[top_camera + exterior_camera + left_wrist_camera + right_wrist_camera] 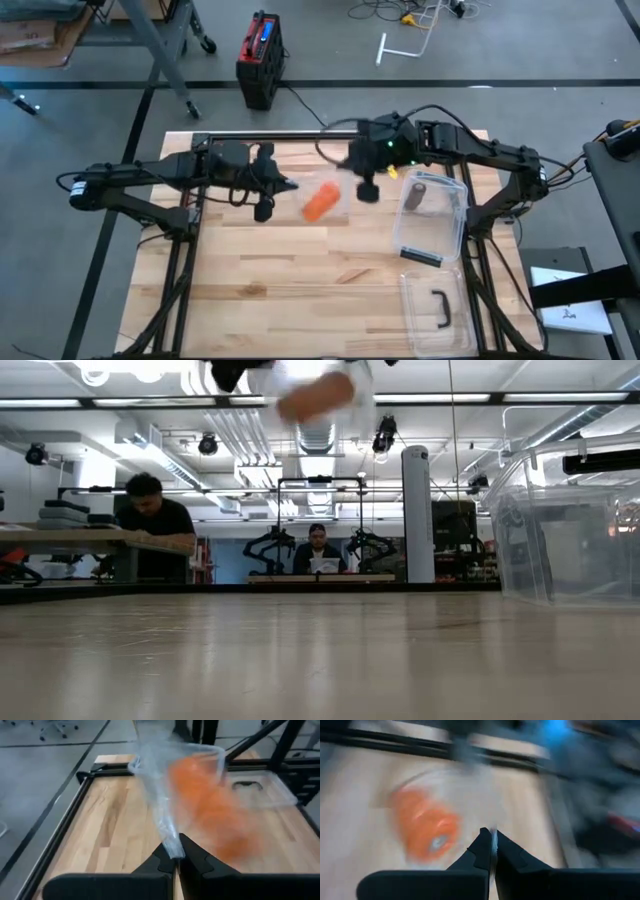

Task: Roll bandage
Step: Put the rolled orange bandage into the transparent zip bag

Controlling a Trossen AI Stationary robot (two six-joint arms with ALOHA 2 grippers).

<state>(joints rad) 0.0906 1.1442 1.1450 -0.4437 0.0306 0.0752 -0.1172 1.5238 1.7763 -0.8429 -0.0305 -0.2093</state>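
Note:
An orange bandage roll (320,203) sits inside a clear plastic wrapper (160,795), held up above the middle of the table between my two grippers. My left gripper (283,187) is to the roll's left and is shut on the wrapper. My right gripper (366,188) is to its right and is also shut on the wrapper. The roll shows blurred in the left wrist view (212,807), in the right wrist view (426,827) and at the top of the low view (315,395). My left gripper pinches a gathered end of the clear wrapper (173,849) between its two fingers. The wrapper widens out away from the fingers with the orange roll inside, lifted clear of the table. My right gripper pinches a thin edge of the clear wrapper (493,839) between its two fingers. The roll hangs in the wrapper beyond the fingertips, clear of the table.
A clear plastic bin (455,225) stands at the table's right with a grey roll (414,193) inside and a black latch on its rim. Its lid (437,310) with a black handle lies nearer the front edge. People sit in the room behind (155,520).

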